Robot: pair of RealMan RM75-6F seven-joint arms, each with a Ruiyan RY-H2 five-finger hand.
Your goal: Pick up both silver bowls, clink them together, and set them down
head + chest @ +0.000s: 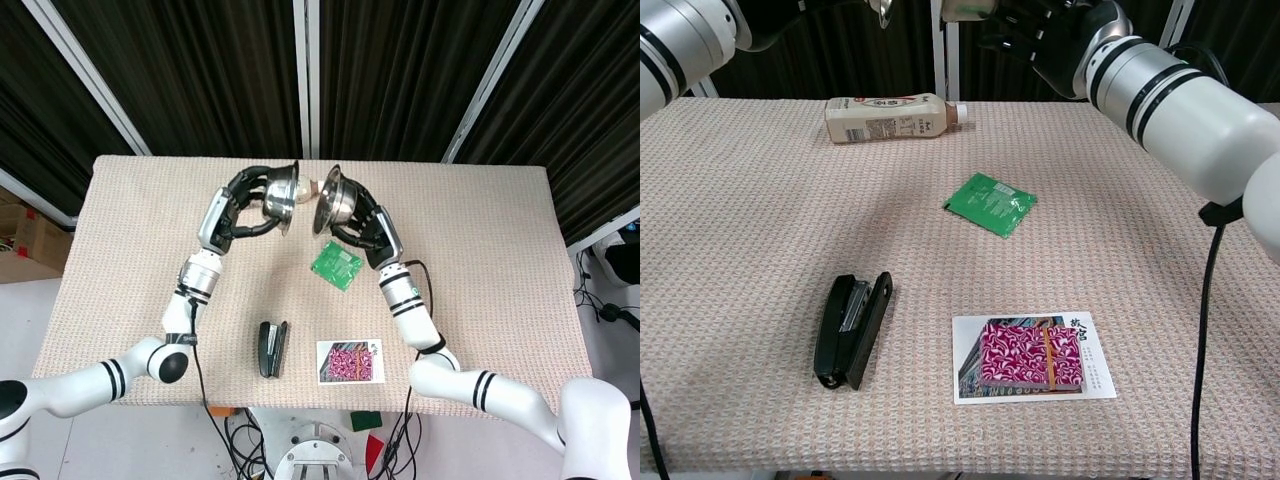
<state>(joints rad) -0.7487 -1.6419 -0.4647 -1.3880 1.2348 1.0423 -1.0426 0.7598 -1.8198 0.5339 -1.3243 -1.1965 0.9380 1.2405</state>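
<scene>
Two silver bowls hang above the back middle of the table, tipped on their sides with a small gap between them. My left hand (243,198) grips the left bowl (281,191), and my right hand (366,224) grips the right bowl (338,197). In the chest view only the lower edge of the left bowl (881,9) and of the right bowl (964,10) shows at the top of the frame, with my right hand (1042,27) beside the latter. My left hand itself is cut off there.
A beige bottle (890,117) lies on its side at the back of the table (480,260). A green packet (990,203) lies mid-table. A black stapler (852,328) and a patterned pink notebook on a card (1032,356) lie near the front edge.
</scene>
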